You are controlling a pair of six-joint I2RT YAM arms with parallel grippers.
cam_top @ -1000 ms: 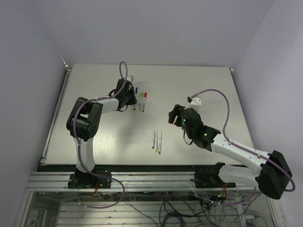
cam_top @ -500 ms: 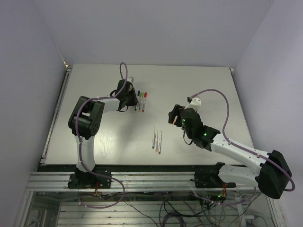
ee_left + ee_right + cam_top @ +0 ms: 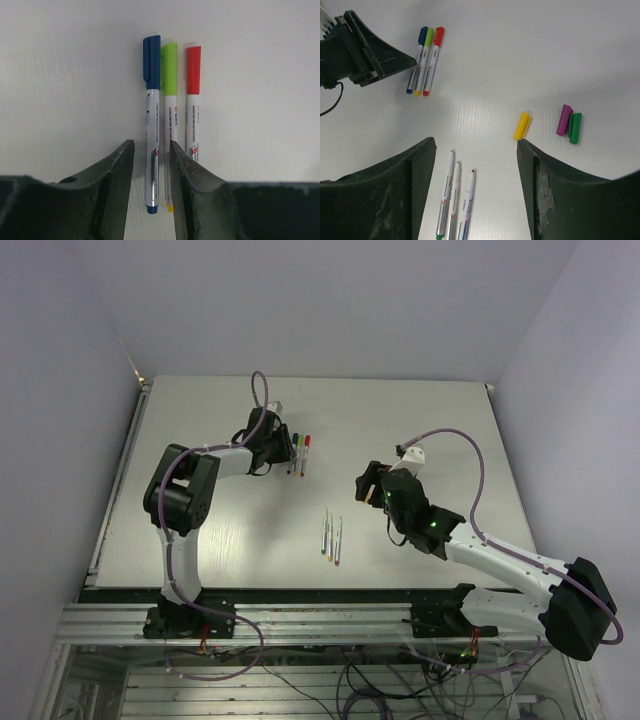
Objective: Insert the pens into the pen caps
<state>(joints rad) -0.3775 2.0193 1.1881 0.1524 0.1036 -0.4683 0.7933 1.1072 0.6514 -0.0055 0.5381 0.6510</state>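
Three capped pens lie side by side: a blue-capped pen (image 3: 152, 115), a light-green-capped pen (image 3: 169, 95) and a red-capped pen (image 3: 193, 95). They also show in the top view (image 3: 297, 453). My left gripper (image 3: 152, 145) is narrowly open, its jaws either side of the blue-capped pen's tail without touching it. Three uncapped pens (image 3: 456, 200) lie below my open, empty right gripper (image 3: 475, 142). Loose yellow (image 3: 522, 125), purple (image 3: 564, 120) and green (image 3: 575, 128) pen caps lie to its right.
In the top view the uncapped pens (image 3: 331, 537) lie mid-table between the arms. My left gripper (image 3: 284, 460) is at the capped pens and my right gripper (image 3: 365, 485) hovers right of centre. The left gripper's body (image 3: 365, 55) shows at the right wrist view's top left.
The blue-capped pen has moved right and now lies against the green-capped one. My left gripper shifted right with it. The right arm has not moved.
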